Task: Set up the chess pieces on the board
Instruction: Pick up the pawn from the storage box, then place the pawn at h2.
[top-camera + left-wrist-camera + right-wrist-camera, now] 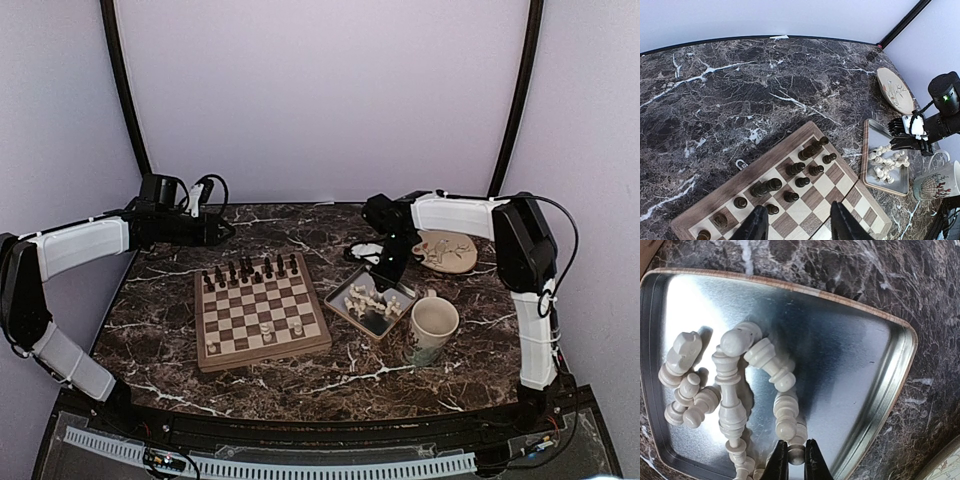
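Note:
The wooden board [265, 357] lies left of centre, with dark chessmen [250, 270] on its far rows and three cream-white chess pieces [267, 328] on its near rows. Several more cream pieces [730, 390] lie in the grey metal tray [855, 365]. My right gripper [796, 458] is down in the tray, shut on one small cream piece [797, 449]; it also shows in the top view [385, 278]. My left gripper [799, 222] is open and empty, hovering over the board's [765, 147] far end near the dark chessmen [800, 167].
The tray [338, 310] sits right of the board. A mug [432, 328] stands just right of the tray near the front. A tan oval plate [447, 250] lies at the back right. A small metal clip [741, 164] lies on the marble beside the board's far rim.

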Robot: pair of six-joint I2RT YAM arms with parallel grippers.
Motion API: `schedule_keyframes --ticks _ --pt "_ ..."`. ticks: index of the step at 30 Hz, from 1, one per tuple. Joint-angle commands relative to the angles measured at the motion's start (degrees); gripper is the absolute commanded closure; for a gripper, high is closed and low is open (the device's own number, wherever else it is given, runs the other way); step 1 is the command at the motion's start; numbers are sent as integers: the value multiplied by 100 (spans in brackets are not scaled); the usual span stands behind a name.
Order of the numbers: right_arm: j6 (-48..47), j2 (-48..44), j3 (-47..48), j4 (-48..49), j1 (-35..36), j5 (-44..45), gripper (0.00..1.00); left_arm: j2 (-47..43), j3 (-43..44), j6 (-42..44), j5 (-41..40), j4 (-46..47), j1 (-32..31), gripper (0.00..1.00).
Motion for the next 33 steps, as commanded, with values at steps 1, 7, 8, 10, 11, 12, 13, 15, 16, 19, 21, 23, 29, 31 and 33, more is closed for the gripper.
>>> schedule_keyframes --ticks 1,7,8,10,11,12,13,15,16,19,21,23,29,31,33 --pt "19 63 94 -118 -88 -145 96 -31 -23 98 85 41 29 56" --pt "76 -65 219 -322 -292 -543 99 -40 -11 142 31 -5 29 56" --pt "117 -87 295 -392 -370 -747 99 -40 -7 139 31 -5 34 56" --pt "182 -129 434 -499 -581 -1177 99 -27 -3 136 50 -2 33 56" --pt "205 -139 491 -552 -675 -1417 99 -23 3 136 58 -2 31 55" --pt "214 -150 523 -581 -773 -1600 99 -22 10 134 70 -5 36 56" --pt "233 -167 543 -603 -836 -1722 99 -22 5 138 68 -6 33 55" --pt "227 -250 545 -594 -863 -1799 99 -22 4 132 59 -19 33 56" --pt "230 -313 546 -581 -857 -1861 99 -29 4 140 50 -16 36 56" --pt "217 -500 643 -533 -750 -1850 99 -31 9 142 25 -12 35 56" --pt "162 -615 707 -483 -568 -1636 99 -27 16 150 20 -17 35 56" --pt "89 -709 773 -431 -288 -1332 99 -22 40 179 -4 -47 35 56" --pt "-194 -826 844 -280 502 -556 98 -162 58 312 -275 -134 29 56" --pt "-341 -806 848 -227 816 -328 98 -203 50 333 -349 -138 32 56" --pt "-461 -739 869 -215 1098 -156 98 -231 55 333 -384 -146 33 56"
